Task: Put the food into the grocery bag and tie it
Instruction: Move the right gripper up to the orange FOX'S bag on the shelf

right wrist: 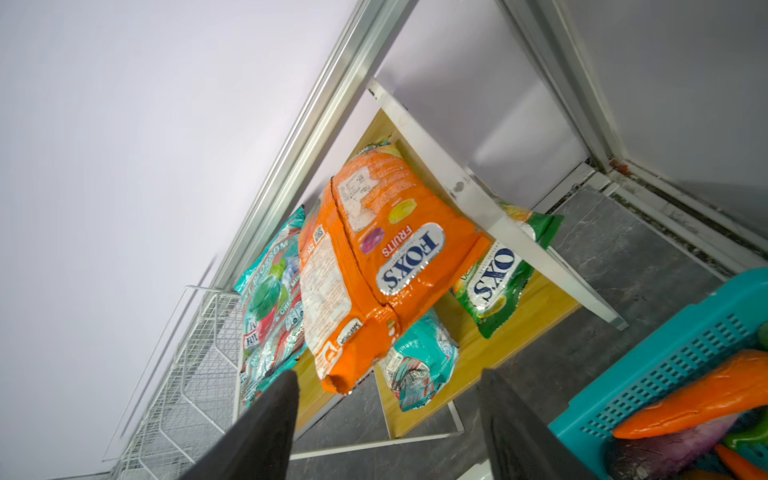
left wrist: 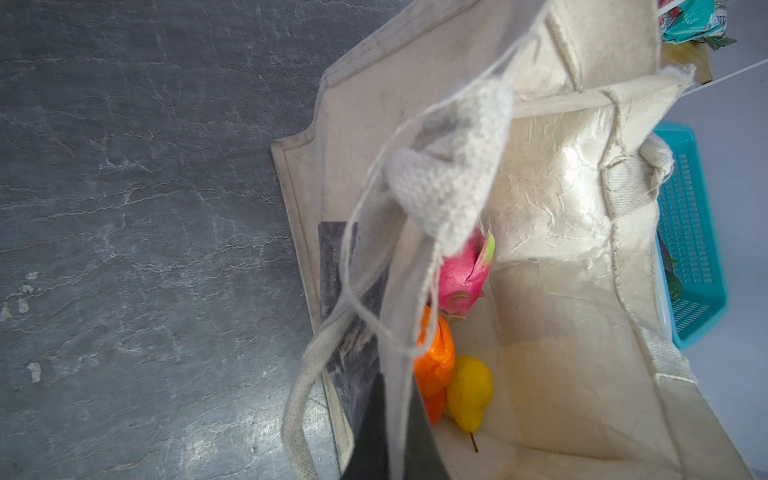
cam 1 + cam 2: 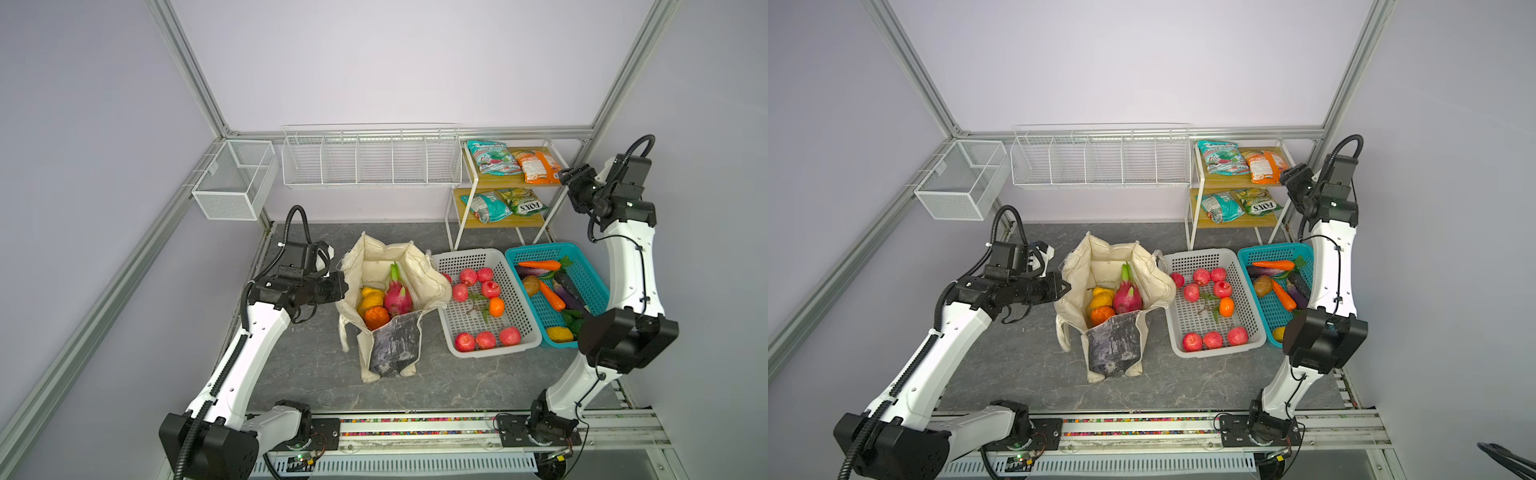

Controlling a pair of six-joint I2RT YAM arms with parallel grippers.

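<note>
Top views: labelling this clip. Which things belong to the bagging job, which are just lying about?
Job: cream canvas tote, pink dragon fruit, large orange, bumpy yellow-orange fruit, small yellow pear, orange snack packet.
Lying about: white perforated plastic basket, teal plastic basket, green snack packet, white wire rack.

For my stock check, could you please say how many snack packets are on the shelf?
4: top tier, teal packet and orange packet; lower tier, second teal packet and green packet.

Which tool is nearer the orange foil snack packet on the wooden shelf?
Right. The right tool stands open just before the orange foil snack packet; the left tool grips the rim of the cream canvas tote, far from it.
</note>
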